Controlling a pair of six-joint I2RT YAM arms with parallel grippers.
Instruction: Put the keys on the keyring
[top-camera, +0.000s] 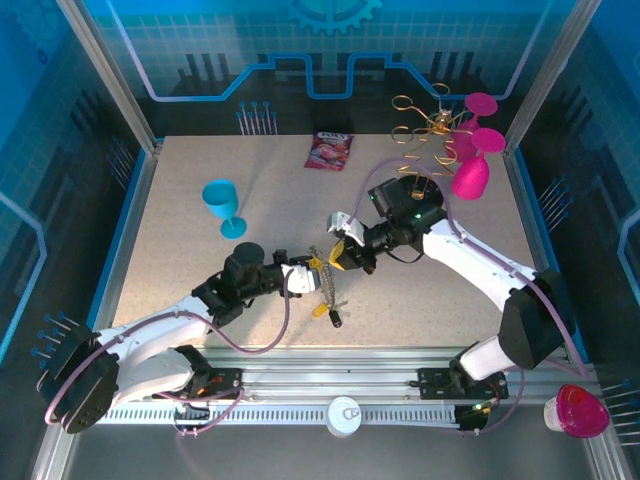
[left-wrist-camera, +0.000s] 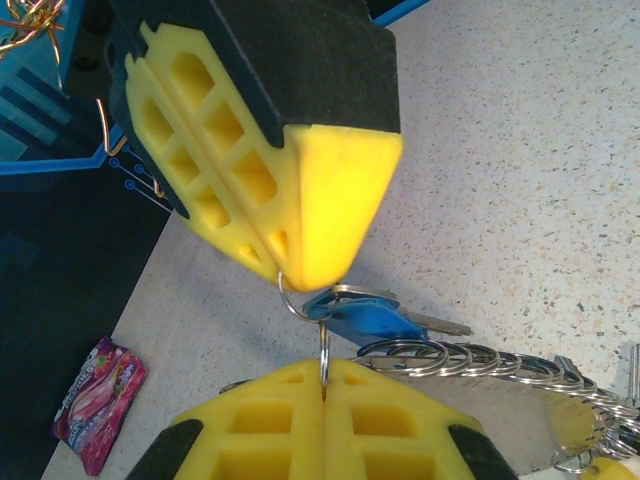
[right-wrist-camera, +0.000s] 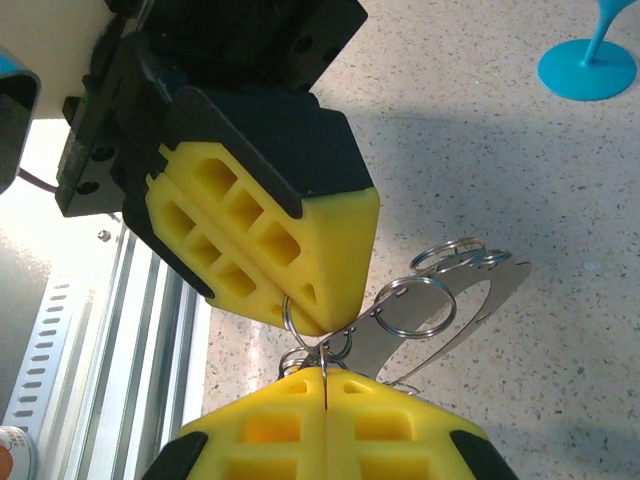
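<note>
Holding everything over the middle of the desk (top-camera: 190, 300), I judge the main danger to be my two arms pulling against each other. The left fingers (top-camera: 312, 267) and the right fingers (top-camera: 343, 258) stand tip to tip, almost touching, with only thin wire between them. If either arm drifts sideways or lifts, the pull goes straight into that wire, and something could slip or bend.

The keyring (left-wrist-camera: 470, 358) trails away beside the tips, a floppy loop strung with a row of split rings. I cannot tell whether its far end rests on the desk. Its weight drags on my grip, and a swing could twist it free and drop it in a heap that would be awkward to pick up.

My left fingers are pressed fully together, my right fingers almost. In the left wrist view my left fingers (left-wrist-camera: 318, 405) pinch an upright bit of wire. In the right wrist view my right fingers (right-wrist-camera: 320, 395) do the same. What they grip is a small split ring (left-wrist-camera: 292, 300), though I cannot tell whether both hold the same one. The pads look soft and the wire is thin, so it could slide out through the seam.

The blue key (left-wrist-camera: 352, 318) sits right at that ring, between the two tips, and I cannot tell whether it is threaded on. If the coil is not opened enough, the key could pop off. A yellow-headed key (top-camera: 320, 310) and a black-headed key (top-camera: 336, 321) are attached at the far end of the keyring.
</note>
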